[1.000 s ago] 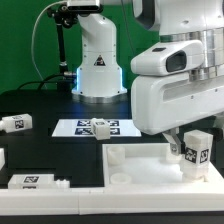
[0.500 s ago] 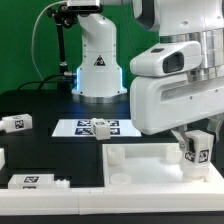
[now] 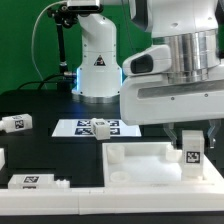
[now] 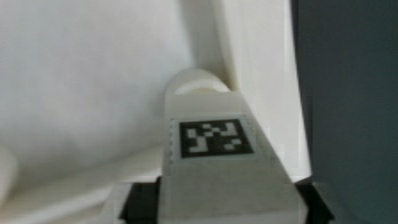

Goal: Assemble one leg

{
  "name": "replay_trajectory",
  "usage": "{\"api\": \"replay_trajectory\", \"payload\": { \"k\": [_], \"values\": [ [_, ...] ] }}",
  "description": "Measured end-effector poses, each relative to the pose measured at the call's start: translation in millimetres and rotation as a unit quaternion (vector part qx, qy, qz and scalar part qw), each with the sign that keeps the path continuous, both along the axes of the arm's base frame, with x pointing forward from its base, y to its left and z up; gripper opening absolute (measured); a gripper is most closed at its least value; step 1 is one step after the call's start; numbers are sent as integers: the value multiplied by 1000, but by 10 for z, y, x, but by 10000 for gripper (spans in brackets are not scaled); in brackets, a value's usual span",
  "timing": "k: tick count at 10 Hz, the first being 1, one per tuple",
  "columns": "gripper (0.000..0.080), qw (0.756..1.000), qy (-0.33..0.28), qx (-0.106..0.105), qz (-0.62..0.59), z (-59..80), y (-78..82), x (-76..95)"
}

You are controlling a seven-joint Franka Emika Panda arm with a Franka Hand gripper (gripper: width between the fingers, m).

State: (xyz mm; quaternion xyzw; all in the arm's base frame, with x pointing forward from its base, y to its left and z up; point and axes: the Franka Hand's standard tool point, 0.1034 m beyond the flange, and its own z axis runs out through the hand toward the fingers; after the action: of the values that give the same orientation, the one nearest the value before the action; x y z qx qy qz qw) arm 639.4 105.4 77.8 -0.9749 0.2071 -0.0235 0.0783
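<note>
insertion step: fingers [image 3: 193, 152] closed on the leg [image 3: 194, 150] above the tray's [image 3: 140, 160] corner; next, turn it to screw it into the socket.

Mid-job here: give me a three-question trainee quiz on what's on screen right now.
1. True or false: the gripper holds a leg upright over the white tray-like tabletop.
2. Multiple choice: where does another leg rest? A) on the marker board B) inside the tabletop C) on the robot base.
3. Fill in: in the wrist view, the held leg shows a black-and-white ____ on its face.

Key: 1 true; 2 A; 3 tag.
</note>
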Motion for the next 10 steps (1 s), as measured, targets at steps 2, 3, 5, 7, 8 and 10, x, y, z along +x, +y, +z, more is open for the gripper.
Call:
{"api": "replay_trajectory", "payload": {
  "k": [2, 3, 5, 7, 8, 10],
  "values": [
    [291, 992, 18, 18, -120, -11, 20, -16],
    [291, 982, 34, 30, -184, -19, 56, -38],
    [291, 958, 56, 46, -277, -21, 107, -57],
    [291, 953, 60, 49, -293, -22, 111, -58],
    [291, 960, 56, 47, -269, -22, 115, -60],
    [588, 989, 37, 28, -138, -27, 126, -75]
  ]
}}
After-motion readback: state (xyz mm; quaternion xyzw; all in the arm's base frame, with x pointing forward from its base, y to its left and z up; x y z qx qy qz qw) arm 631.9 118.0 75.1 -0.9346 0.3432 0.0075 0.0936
